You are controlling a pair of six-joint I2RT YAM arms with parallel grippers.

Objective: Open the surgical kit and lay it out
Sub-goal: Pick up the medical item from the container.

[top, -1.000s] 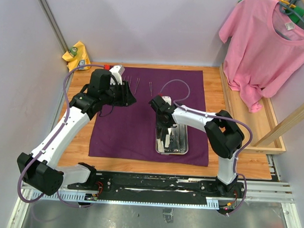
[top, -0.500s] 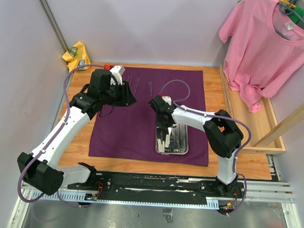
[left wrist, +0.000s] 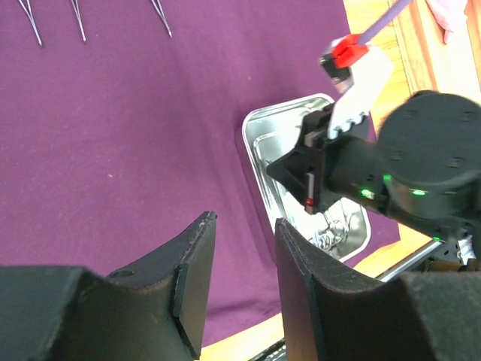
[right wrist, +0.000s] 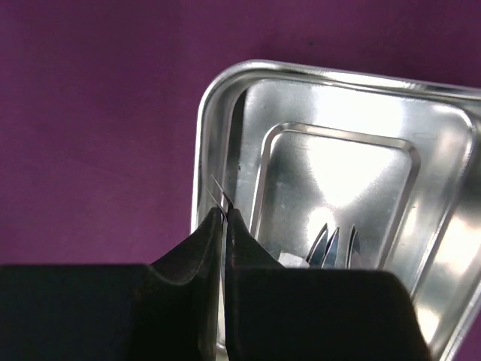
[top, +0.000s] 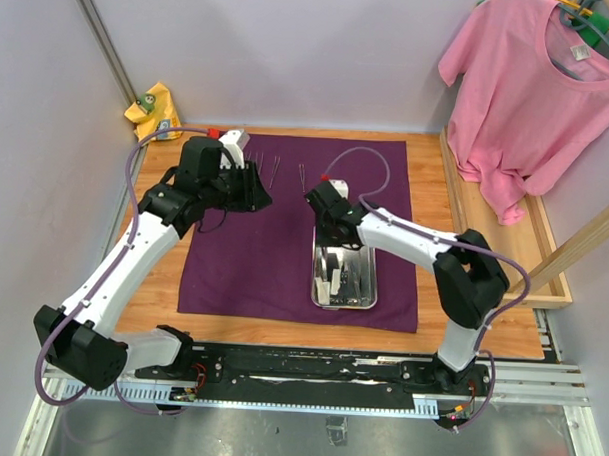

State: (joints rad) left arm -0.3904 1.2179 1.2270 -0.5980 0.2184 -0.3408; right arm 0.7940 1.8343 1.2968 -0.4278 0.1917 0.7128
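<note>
right claw (right wrist: pixel 223 216) pinching slim steel instrument (right wrist: pixel 221 193) over shiny steel tray (right wrist: pixel 323 71) | row of thin metal tools (top: pixel 276 170) lies just farther | left claw (left wrist: pixel 240 259) part-spread, empty

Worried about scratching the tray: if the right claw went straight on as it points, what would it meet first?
Probably the rim of the steel tray, near a corner. The right claw, shut on a metal instrument, aims at that edge, so the protruding tips would touch first. Height above it is unclear.

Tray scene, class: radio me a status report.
Right hand shut on slim tool at tray edge. Left hand open, empty, over cloth. Nothing blocking.
</note>
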